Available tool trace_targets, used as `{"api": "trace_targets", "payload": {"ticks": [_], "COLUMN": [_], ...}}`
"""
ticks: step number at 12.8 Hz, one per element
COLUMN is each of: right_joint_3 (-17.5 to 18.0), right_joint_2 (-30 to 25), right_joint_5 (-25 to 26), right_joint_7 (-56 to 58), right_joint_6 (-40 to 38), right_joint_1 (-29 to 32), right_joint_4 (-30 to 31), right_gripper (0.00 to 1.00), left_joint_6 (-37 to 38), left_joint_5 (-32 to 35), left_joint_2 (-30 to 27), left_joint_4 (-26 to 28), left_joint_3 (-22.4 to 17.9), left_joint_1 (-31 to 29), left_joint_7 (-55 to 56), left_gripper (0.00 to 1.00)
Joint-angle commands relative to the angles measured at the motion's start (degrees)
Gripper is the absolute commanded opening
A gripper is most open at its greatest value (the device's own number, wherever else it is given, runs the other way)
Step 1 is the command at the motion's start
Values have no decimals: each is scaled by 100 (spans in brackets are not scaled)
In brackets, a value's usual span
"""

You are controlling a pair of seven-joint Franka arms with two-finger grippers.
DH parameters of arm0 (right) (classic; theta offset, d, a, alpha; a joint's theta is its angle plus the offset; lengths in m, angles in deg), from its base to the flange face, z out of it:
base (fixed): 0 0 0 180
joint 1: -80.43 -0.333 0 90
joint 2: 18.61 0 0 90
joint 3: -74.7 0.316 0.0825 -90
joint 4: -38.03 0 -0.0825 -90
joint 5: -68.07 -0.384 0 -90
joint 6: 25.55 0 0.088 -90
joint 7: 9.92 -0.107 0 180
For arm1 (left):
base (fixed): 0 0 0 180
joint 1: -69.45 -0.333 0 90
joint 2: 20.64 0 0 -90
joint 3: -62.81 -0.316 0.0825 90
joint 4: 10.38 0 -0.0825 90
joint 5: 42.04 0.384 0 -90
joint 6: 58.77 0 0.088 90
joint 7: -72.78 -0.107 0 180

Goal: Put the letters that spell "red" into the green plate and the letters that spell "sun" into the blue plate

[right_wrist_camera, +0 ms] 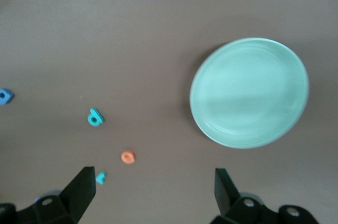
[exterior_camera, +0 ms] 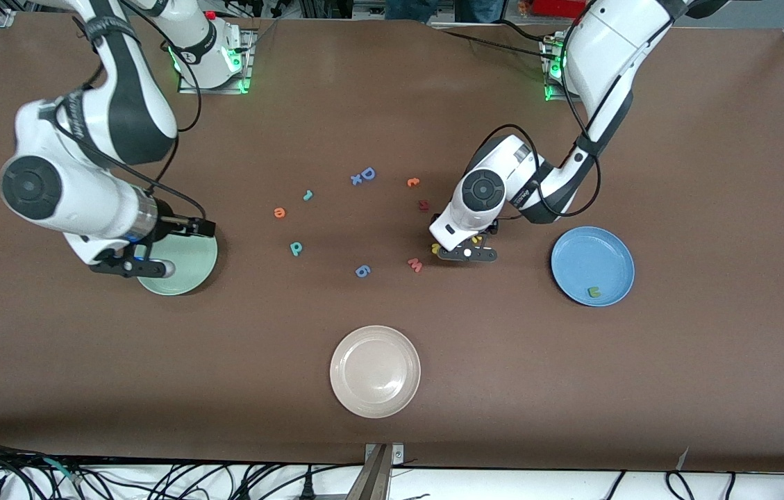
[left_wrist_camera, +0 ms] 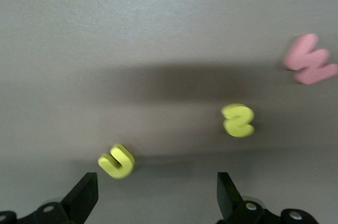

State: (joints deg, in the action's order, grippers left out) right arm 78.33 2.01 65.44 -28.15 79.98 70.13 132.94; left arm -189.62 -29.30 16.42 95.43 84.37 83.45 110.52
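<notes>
Nearest the camera sits the beige plate (exterior_camera: 375, 371), bare and no part of the job.

Taking the blue plate (exterior_camera: 592, 266) as landmark: it lies toward the left arm's end of the surface and holds the green n (exterior_camera: 594, 292) near its camera-side rim. The left pincer (exterior_camera: 466, 253) hangs low just beside that plate, on the side toward the middle of the surface, jaws released and gripping nothing. In the left wrist view the yellow u (left_wrist_camera: 117, 161) lies just ahead of one fingertip, its open end tilted away from the jaws, while the yellow s (left_wrist_camera: 238, 120) lies a little further out, nearer the other finger, long axis roughly along the reach. The pink w (left_wrist_camera: 310, 59) sits off past the s. Judging by this, the u is the closer pick, but it is off centre, so the pincer must shift sideways before closing.

Well away from the blue plate, toward the right arm's end, the green plate (exterior_camera: 187, 267) is empty. The right pincer (exterior_camera: 133, 267) is moving high above it, jaws released. The teal r (exterior_camera: 307, 195), orange e (exterior_camera: 280, 212) and teal d (exterior_camera: 296, 248) lie on the surface between the two plates, nearer the green one.
</notes>
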Motion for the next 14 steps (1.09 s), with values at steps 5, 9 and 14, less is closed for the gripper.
{"api": "trace_targets", "payload": {"ticks": [5,9,14], "right_joint_3": [-37,-46,138], "right_joint_2": [741,900,479], "right_joint_5": [-114,-115,-114], "right_joint_7": [-497,-674,-708], "right_joint_6": [1126,1584,3182], "right_joint_1": [-630,-833,-833], "right_joint_4": [71,299,2019], "right_gripper": [100,100,100], "left_joint_6": [-73,-47,68], "left_joint_5": [722,713,713], "left_joint_2": [143,178,117], "left_joint_4": [81,46,2], "left_joint_3": [-3,6,6], "left_joint_1": [-64,-73,-82], "left_joint_7": [68,85,103], "left_gripper": [87,8,0]}}
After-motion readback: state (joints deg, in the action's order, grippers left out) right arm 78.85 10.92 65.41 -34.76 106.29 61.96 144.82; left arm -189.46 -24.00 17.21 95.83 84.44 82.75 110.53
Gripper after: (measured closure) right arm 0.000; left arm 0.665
